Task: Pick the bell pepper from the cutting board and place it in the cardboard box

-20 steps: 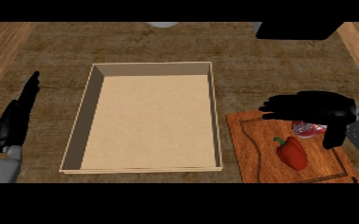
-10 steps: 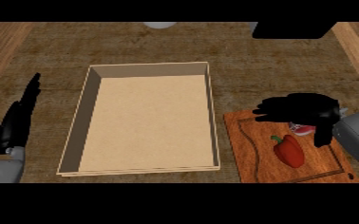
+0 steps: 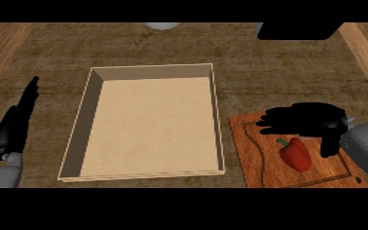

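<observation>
You are reaching: your right hand (image 3: pixel 305 119) is hanging open, the shiny red bell pepper (image 3: pixel 295 154) lying just under its fingers, so next lower and close.

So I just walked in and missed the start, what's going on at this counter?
A robot is working over a wooden cutting board at the right of the counter. Its right hand hovers just above a red bell pepper lying on the board, fingers spread, not yet curled round it. An open cardboard box sits to the board's left with nothing in it. The left hand rests open at the left edge.
</observation>
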Available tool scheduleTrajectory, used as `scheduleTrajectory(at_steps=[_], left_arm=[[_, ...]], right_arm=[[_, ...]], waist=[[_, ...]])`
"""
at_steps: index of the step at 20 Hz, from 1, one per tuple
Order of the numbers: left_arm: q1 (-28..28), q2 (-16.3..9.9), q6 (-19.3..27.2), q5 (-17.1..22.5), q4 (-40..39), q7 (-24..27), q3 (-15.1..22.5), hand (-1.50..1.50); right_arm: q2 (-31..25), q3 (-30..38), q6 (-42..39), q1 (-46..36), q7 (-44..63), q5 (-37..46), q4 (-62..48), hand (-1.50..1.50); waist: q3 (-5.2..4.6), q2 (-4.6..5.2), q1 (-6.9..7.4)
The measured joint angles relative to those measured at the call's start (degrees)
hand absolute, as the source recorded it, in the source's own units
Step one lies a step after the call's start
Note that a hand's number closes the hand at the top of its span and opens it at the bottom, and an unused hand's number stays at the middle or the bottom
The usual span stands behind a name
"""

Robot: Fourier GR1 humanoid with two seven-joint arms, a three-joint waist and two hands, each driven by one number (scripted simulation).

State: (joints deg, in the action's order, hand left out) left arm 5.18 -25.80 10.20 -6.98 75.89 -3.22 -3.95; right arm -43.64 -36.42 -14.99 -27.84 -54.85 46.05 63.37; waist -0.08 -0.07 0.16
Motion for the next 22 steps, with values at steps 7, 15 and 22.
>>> scheduleTrajectory(at_steps=[7, 15, 22], left_arm=[[-0.9, 1.1, 0.3, -1.1, 1.5, -1.0, -0.2, 0.0], [0.0, 1.6, -1.2, -1.9, -0.2, 0.1, -1.8, 0.0], [0.4, 1.9, -2.5, -2.5, -0.3, 0.5, -3.0, 0.0]], right_arm=[[-4.3, -0.5, -1.5, 3.1, 1.0, -1.7, 8.9, -1.5], [-2.2, -0.7, -2.0, 7.4, 5.7, 4.8, 10.7, -1.5], [4.3, 2.8, 3.5, 7.4, 3.4, 7.7, 5.0, 1.5]], waist=[[0.05, -0.07, -0.22], [0.06, 0.03, -0.16], [-0.19, -0.15, 0.12]])
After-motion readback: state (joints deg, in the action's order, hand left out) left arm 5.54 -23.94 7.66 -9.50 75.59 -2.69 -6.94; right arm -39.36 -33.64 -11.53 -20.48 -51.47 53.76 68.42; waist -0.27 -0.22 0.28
